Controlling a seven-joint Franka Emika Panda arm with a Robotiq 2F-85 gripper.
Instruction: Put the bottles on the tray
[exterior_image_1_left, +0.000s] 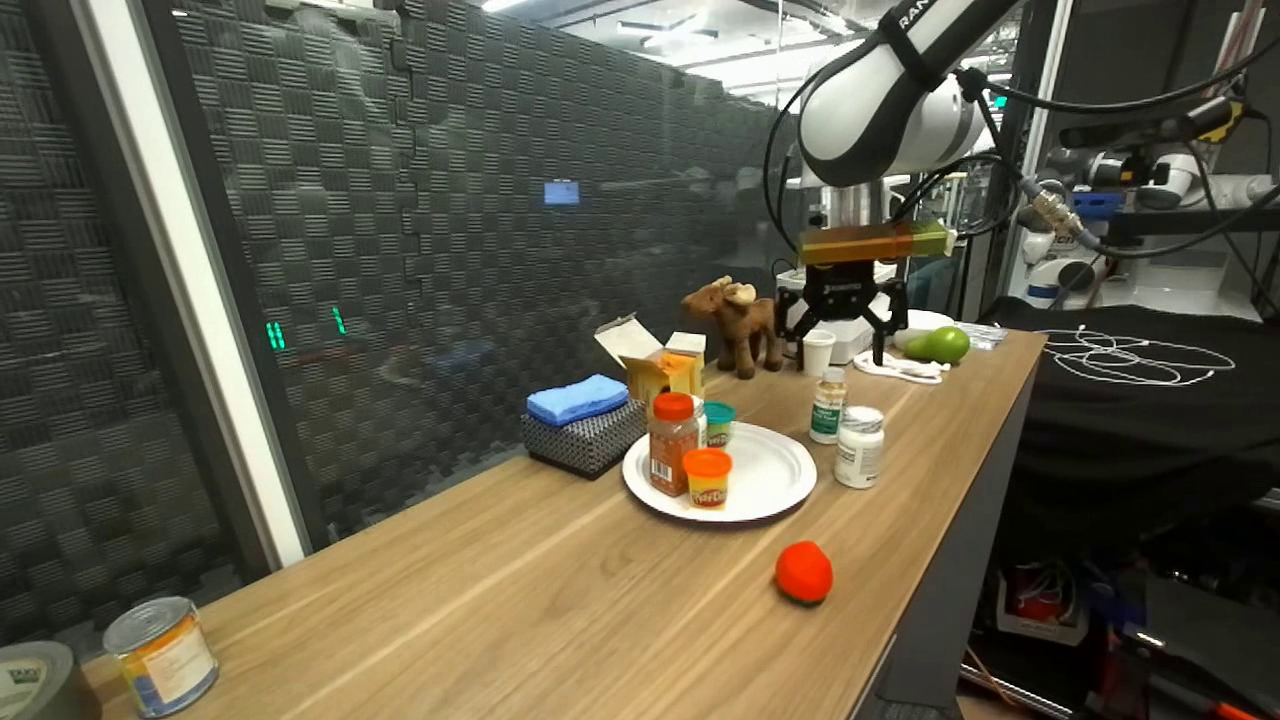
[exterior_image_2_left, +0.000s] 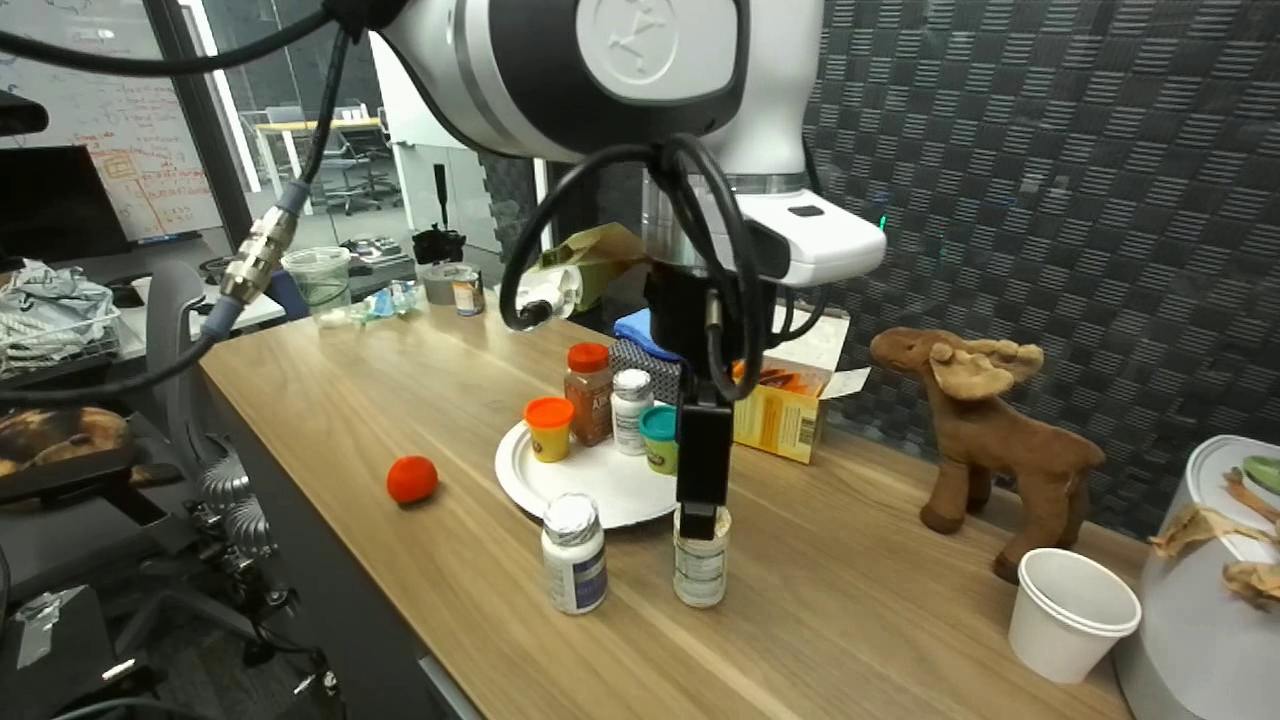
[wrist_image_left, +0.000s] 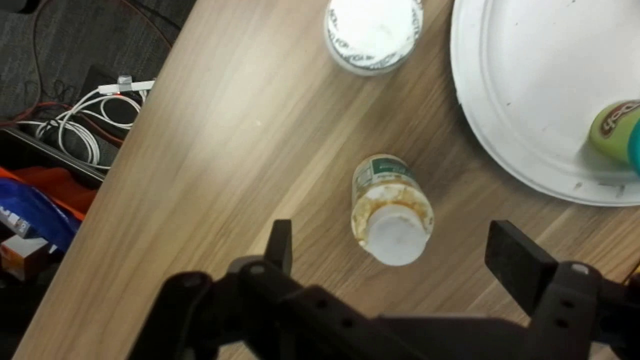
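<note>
Poised with claw (exterior_image_1_left: 838, 362) spread wide, pinching nothing, and with a green-labelled bottle (wrist_image_left: 392, 210), upright in long axis, below and untouched, presumably for descent around it.

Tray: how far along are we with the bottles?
Done: the red-capped bottle, a white bottle, the orange-lidded tub and the teal-lidded tub stand on the tray.
In hand: nothing gripped; the open gripper appears to hang over the green-label bottle, probably next.
Left: that bottle and the other white bottle, both upright on the table beside the tray.
</note>
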